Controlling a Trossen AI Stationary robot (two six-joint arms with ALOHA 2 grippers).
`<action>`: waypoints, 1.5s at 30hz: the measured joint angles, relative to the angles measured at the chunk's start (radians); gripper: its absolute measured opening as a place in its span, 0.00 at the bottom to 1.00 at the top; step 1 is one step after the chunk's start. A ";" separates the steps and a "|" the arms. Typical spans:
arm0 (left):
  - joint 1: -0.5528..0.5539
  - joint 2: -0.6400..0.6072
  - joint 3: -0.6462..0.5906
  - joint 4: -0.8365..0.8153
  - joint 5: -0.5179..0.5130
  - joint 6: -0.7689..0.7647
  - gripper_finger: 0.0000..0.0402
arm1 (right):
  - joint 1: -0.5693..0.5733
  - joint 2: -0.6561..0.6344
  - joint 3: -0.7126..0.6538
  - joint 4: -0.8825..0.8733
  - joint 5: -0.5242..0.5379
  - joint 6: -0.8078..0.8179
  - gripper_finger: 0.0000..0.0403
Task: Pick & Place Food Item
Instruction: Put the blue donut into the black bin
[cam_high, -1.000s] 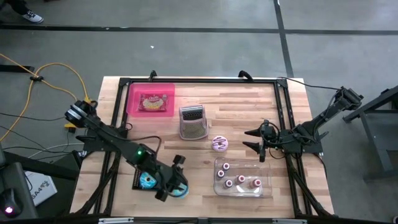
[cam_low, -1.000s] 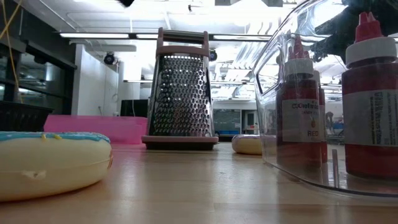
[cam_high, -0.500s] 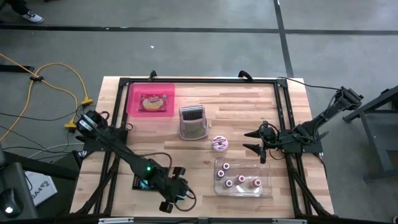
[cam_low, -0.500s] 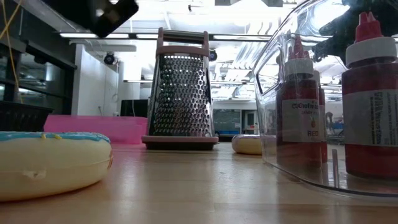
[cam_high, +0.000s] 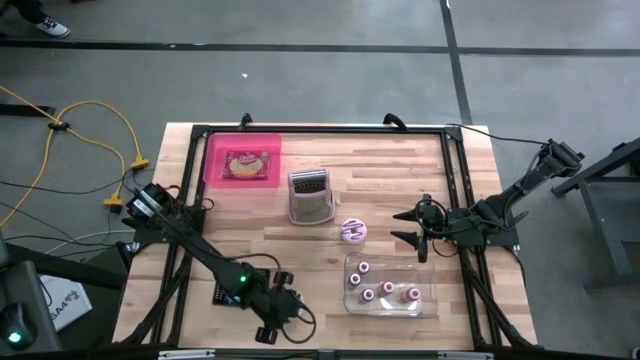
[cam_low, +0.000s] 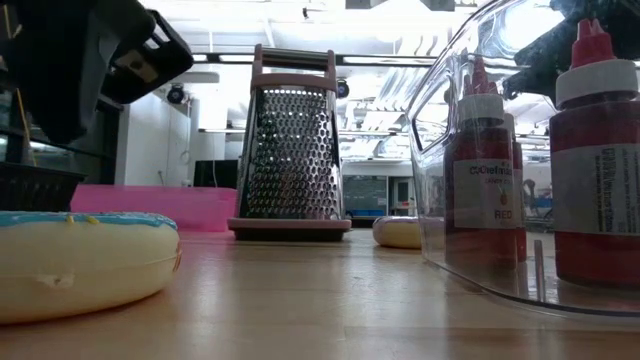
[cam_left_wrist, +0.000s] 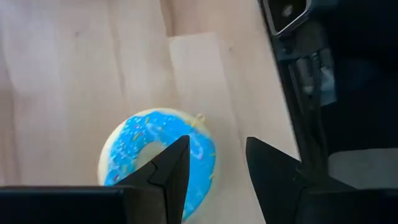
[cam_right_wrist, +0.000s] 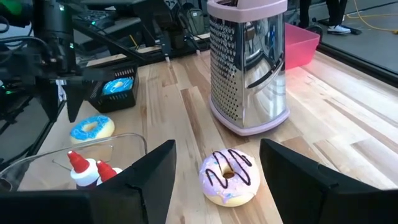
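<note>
A blue-iced donut (cam_left_wrist: 155, 155) lies flat on the wood near the table's near edge; the low view has it at the left (cam_low: 80, 262), the right wrist view farther off (cam_right_wrist: 92, 129). My left gripper (cam_left_wrist: 214, 171) hangs open above it, pointing down, one finger over its edge, and covers it in the high view (cam_high: 272, 320). A pink donut with dark stripes (cam_high: 353, 232) (cam_right_wrist: 227, 177) lies mid-table. My right gripper (cam_high: 405, 226) waits open just to its right, well above the table.
A metal grater (cam_high: 310, 195) stands behind the pink donut. A pink tray (cam_high: 214, 150) with a packet sits at the far left. A clear tub (cam_high: 430, 285) holds red bottles. A black basket (cam_right_wrist: 124, 99) with another blue donut sits left of my left gripper.
My left gripper has swung toward the table's near edge and come down into the low view from above, ending over the blue donut. The donut has kept still on the table.
</note>
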 joint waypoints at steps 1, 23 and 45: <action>0.000 0.000 0.000 -0.011 -0.005 0.000 0.38 | 0.000 0.000 0.000 -0.001 0.000 0.001 0.55; -0.020 0.054 0.000 -0.044 -0.021 0.015 0.38 | 0.000 0.000 0.000 -0.012 0.000 0.015 0.55; -0.018 0.108 0.001 -0.038 -0.015 0.091 0.37 | 0.000 0.000 0.001 -0.014 0.000 0.015 0.55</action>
